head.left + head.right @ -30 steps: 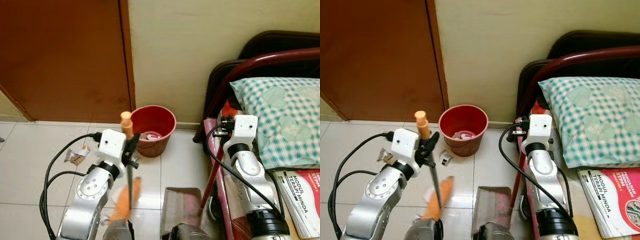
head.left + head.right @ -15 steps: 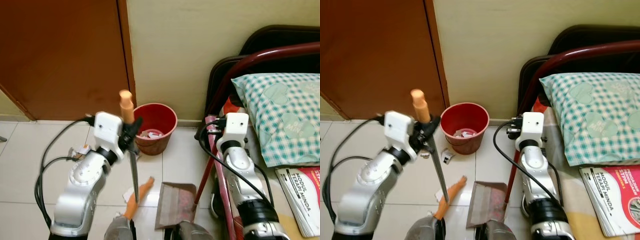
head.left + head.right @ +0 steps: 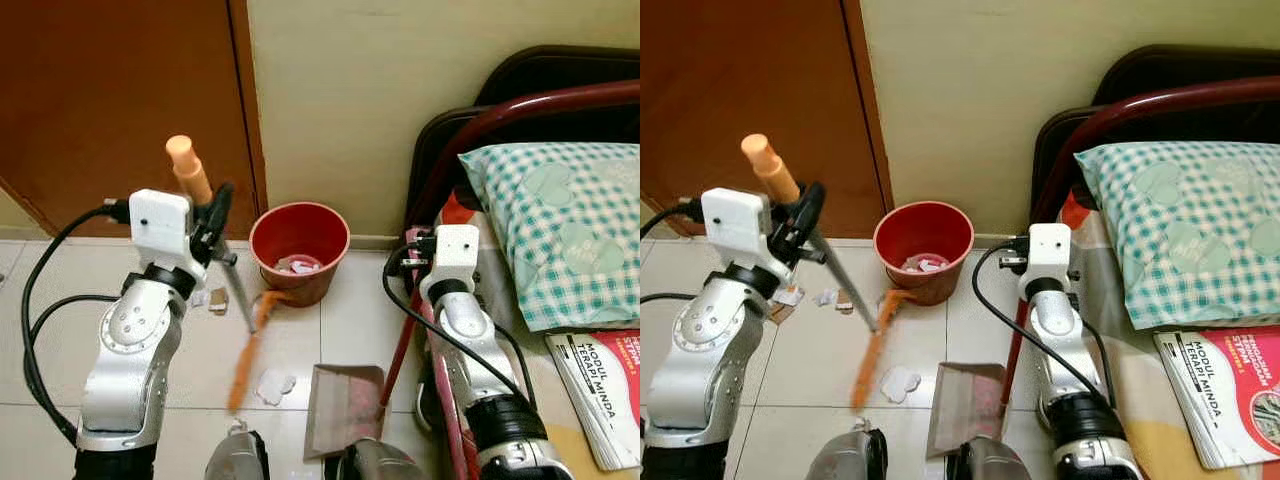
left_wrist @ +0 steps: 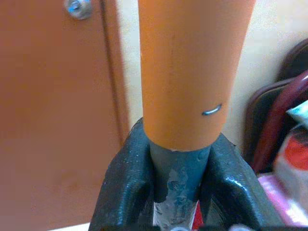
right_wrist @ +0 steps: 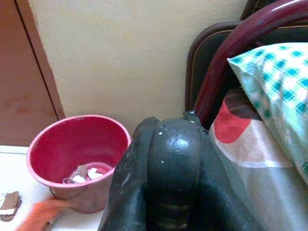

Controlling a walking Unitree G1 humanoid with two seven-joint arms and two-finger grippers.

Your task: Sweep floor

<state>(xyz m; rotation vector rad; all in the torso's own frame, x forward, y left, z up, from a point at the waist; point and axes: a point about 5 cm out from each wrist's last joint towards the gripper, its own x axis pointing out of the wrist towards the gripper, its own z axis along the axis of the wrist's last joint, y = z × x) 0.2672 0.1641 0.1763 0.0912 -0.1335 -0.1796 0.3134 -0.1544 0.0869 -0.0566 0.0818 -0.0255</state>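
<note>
The left gripper (image 3: 215, 215) is raised in front of the brown wooden door (image 3: 120, 110), its two black fingers (image 4: 126, 190) clamped tight around the grey metal shaft of the broom (image 3: 238, 293), just below the broom's orange plastic handle cap (image 3: 186, 170). From the grip, the shaft slants down and toward the robot's right, ending in the orange bristle head (image 3: 245, 355), which is blurred and sits on the white tiled floor (image 3: 50, 300) just in front of the round red plastic bin (image 3: 299, 250). The bin stands against the cream wall (image 3: 350, 100) beside the door frame and holds scraps of white paper.

On the floor, a crumpled white paper scrap (image 3: 271, 384) lies just beside the bristle head, between it and the dark reddish-brown dustpan (image 3: 345, 408), which rests flat on the tiles near the robot's feet. More small scraps of paper and cardboard (image 3: 212, 299) lie near the door, behind the left arm.

The right gripper (image 5: 171, 163) is held low beside the dark red metal bed frame (image 3: 500, 120); its black fingers appear pressed together around a thin dark red rod that runs down toward the dustpan. On the bed lie a green-and-white checked pillow (image 3: 560, 230) and a red and white printed booklet (image 3: 600, 390).
</note>
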